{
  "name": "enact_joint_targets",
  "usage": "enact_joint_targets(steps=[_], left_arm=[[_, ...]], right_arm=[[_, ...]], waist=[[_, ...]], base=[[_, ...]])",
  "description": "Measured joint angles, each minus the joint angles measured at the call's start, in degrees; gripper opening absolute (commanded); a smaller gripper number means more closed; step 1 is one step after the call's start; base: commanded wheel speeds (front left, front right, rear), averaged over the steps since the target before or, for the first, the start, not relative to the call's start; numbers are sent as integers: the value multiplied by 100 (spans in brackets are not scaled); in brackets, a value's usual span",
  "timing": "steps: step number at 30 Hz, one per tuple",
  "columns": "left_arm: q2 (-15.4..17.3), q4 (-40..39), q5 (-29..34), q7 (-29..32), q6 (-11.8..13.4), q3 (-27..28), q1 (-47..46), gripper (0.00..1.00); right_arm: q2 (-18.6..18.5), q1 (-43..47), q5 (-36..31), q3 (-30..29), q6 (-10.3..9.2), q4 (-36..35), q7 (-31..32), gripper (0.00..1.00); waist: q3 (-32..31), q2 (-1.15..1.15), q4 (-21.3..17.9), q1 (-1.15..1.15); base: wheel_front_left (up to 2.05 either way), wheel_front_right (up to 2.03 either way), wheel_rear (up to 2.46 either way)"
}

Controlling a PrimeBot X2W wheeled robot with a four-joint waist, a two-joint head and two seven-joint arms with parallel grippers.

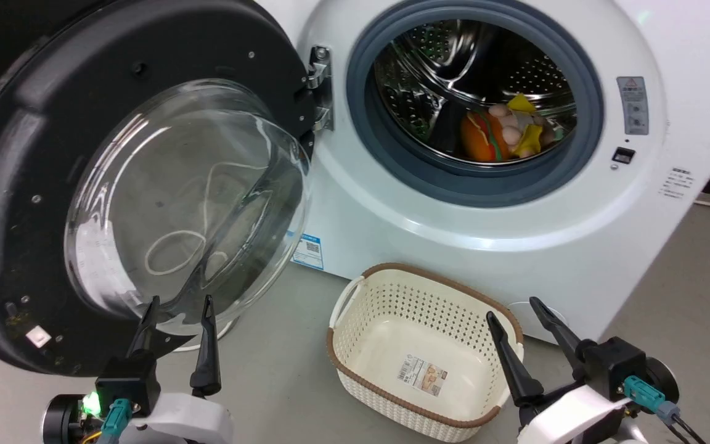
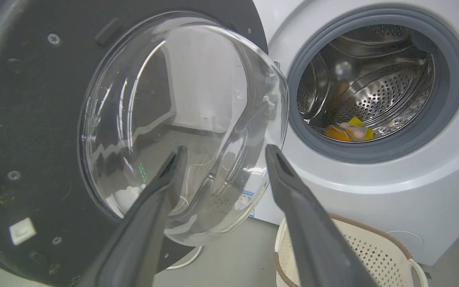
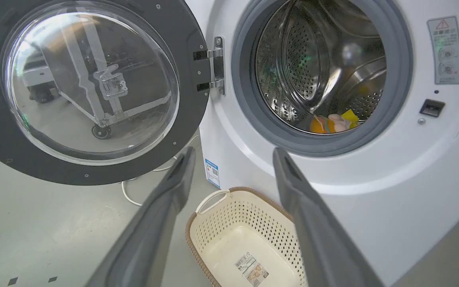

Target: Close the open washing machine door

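Observation:
The washing machine door stands swung wide open at the left, hinged on its right; its black ring frame surrounds a bulging clear glass bowl. The white washing machine shows its grey gasket and steel drum, with colourful soft items inside. My left gripper is open, its tips just below the glass bowl; in the left wrist view the left gripper points at the bowl. My right gripper is open and empty above the basket, apart from the machine.
A cream perforated basket with a brown rim sits empty on the grey floor in front of the machine, between my grippers. A white cable lies on the floor under the door. Open floor lies at the lower left and far right.

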Motion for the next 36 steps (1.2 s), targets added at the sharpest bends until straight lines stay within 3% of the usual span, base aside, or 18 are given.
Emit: enact_joint_targets(steps=[17,18,19,24,28,30,36], left_arm=[[0,-1,-53,-211,-5,24,43,100],[0,13,-70,-222,-11,22,43,44],[0,20,-88,-238,-25,23,43,0],[-5,-132,-308,-297,-67,265,37,0],[70,-650,-482,-360,-268,1026,-260,0],[263,-748,-602,-401,-408,1307,-526,0],[773,-268,-1083,-471,-506,1626,-1164,0]], right_arm=[[0,-64,153,142,0,138,-202,100],[0,-64,157,143,0,144,-208,100],[0,-64,160,147,0,147,-218,100],[0,-64,200,164,0,176,-282,100],[1,-64,248,177,0,213,-345,100],[1,-60,257,178,0,234,-387,100],[1,-47,257,185,0,271,-439,100]], waist=[[-39,0,366,-1],[-39,0,390,-1],[-39,0,413,-1],[-31,0,543,-1],[-18,0,700,-1],[-18,0,769,-1],[-7,0,890,-1]], base=[[0,0,0],[0,0,0],[0,0,0],[0,0,0],[0,0,0],[0,0,0],[0,0,0]])
